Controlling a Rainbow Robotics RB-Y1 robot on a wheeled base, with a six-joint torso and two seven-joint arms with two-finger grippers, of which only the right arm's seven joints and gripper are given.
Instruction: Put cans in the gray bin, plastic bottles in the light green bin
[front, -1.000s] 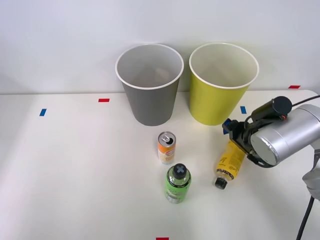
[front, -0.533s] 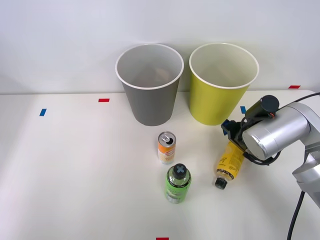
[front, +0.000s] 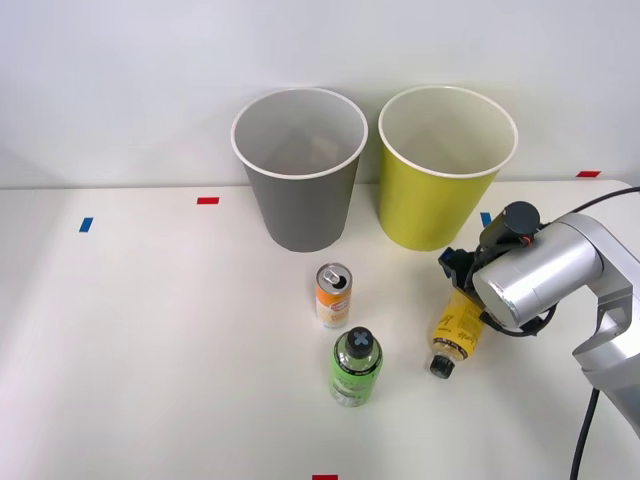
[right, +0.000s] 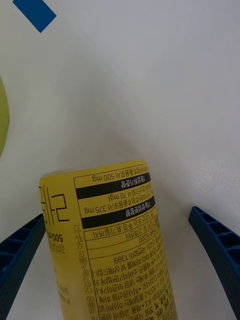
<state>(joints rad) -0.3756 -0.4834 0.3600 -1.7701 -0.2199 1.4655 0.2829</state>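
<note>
Pincer (right: 120, 260) spread wide around the yellow bottle (right: 107, 240), not pinching yet.
Bottle's lying on the table (front: 150, 330) just before the light green bin (front: 445, 170); being round, it could roll or squirt out if the fingers close off-center.

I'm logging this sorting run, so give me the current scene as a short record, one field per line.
gray bin: upright at the table's back, nothing visible inside
light green bin: upright beside the gray bin, on its right
can: standing on the table in front of the gray bin
green bottle: standing just in front of the can
yellow bottle: lying on its side, cap toward the camera
right gripper: open, one blue finger on each side of the yellow bottle
sorted so far: nothing
</note>
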